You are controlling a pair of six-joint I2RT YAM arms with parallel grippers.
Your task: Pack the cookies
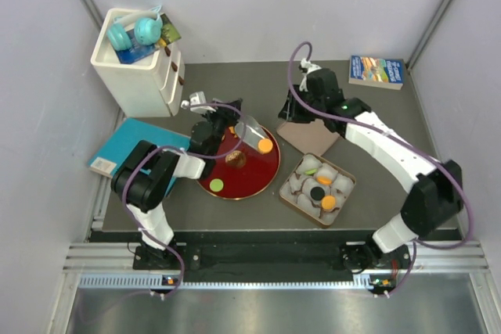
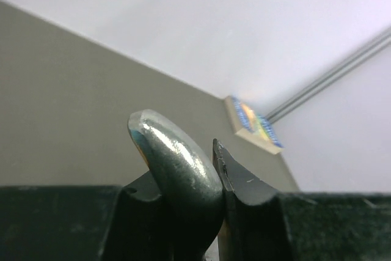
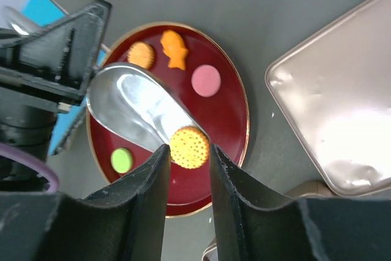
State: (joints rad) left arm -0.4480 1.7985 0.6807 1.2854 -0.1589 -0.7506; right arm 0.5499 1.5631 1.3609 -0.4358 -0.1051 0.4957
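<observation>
Grey table (image 1: 376, 115), white walls (image 1: 235, 5). Top view: the tin (image 1: 335, 167) already holds several cookies (image 1: 328, 202). Left wrist: your left gripper (image 2: 183, 175) clamps the scoop (image 2: 174, 151), likely as a carrier. Right wrist: your right gripper (image 3: 188, 154), jaws parted and empty, hangs above an orange cookie (image 3: 188, 145) on the scoop, over the plate (image 3: 226, 108).
</observation>
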